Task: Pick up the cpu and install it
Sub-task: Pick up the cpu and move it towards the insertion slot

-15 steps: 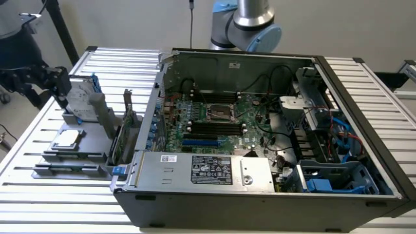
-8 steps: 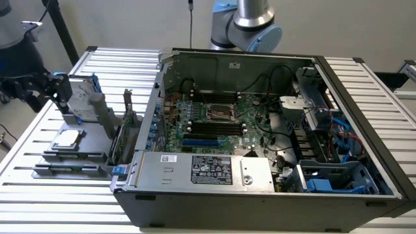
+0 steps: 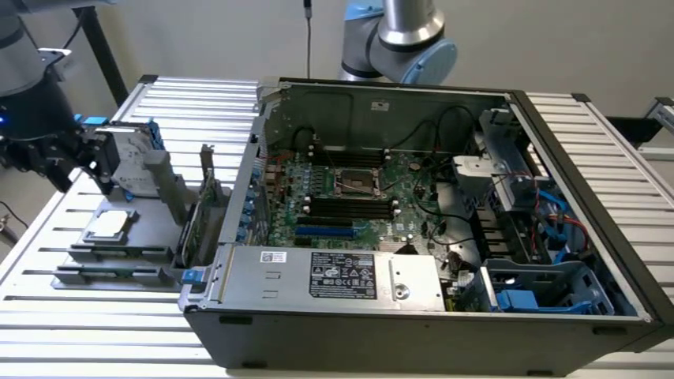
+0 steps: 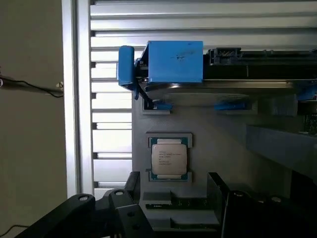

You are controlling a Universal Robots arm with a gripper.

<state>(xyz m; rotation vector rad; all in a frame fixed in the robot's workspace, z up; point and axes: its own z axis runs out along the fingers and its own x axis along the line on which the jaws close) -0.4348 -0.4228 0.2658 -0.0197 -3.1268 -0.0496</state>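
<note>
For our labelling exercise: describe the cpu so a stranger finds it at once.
Beside the grey computer case, on the exterior view's left, sits a grey parts tray. On it lies the cpu, a small flat silver-topped square chip, unlike the upright blue-railed hard drive and long black memory sticks.

An open computer case was set on a slatted metal table, with its motherboard exposed and a power supply laid along one wall. Beside the case, a hard drive with blue rails was stood upright in a grey holder.
</note>
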